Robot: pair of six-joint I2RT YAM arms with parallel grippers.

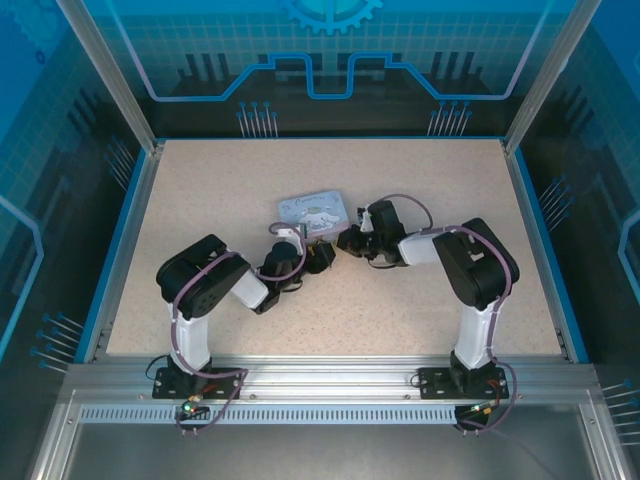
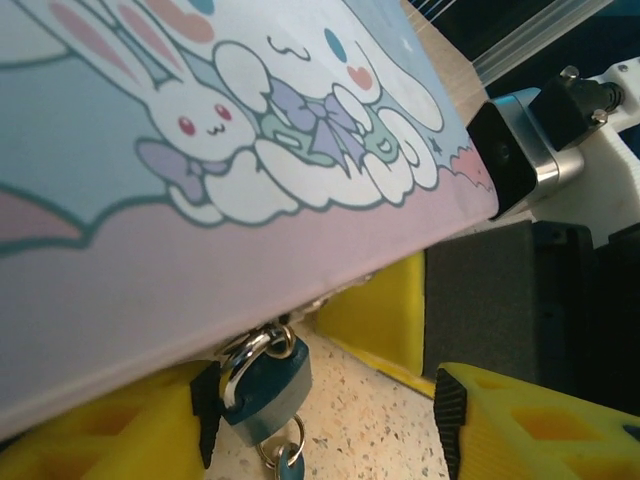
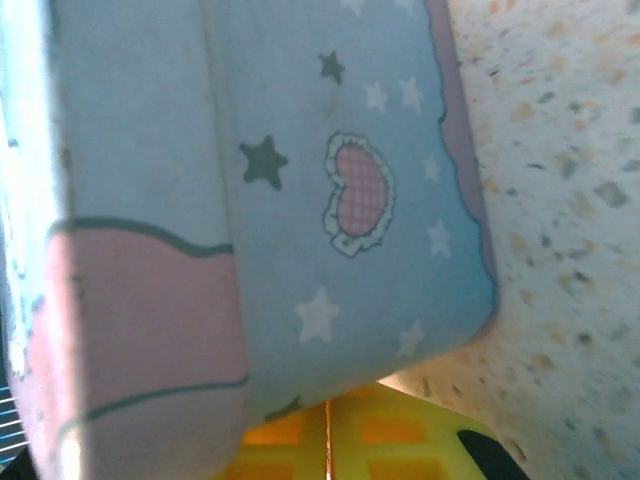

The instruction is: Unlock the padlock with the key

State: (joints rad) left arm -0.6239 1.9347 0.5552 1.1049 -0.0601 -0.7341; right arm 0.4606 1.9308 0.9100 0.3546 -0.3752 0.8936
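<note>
left gripper (image 2: 325, 420): yellow fingers apart, straddling the padlock (image 2: 268, 390) without clamping it. the lock body sits close against the finger at 9 o'clock, and a wide gap lies toward the finger at 3 o'clock. right gripper (image 3: 328, 438): fingers together, nothing visible between them, tips just under the tin box (image 3: 330, 250).

task status: judged not complete. the padlock hangs from the tin's lower edge and its shackle appears closed through the hasp. a small ring and a bluish sliver, taken to be the key (image 2: 290, 468), hang at 6 o'clock of the lock body, cut by the frame edge. whether the blade sits in the keyhole cannot be told. remaining: seat the key if needed, turn it, free the shackle.

view comparison: the left wrist view gives the lock, ring and key. the right wrist view gives the tin's starred side wall and the table (image 3: 560, 200). the top view places the tin at 11 o'clock of table centre, with the left gripper at its 6 o'clock and the right gripper at its 4 o'clock. the lock is too small to resolve there.
</note>
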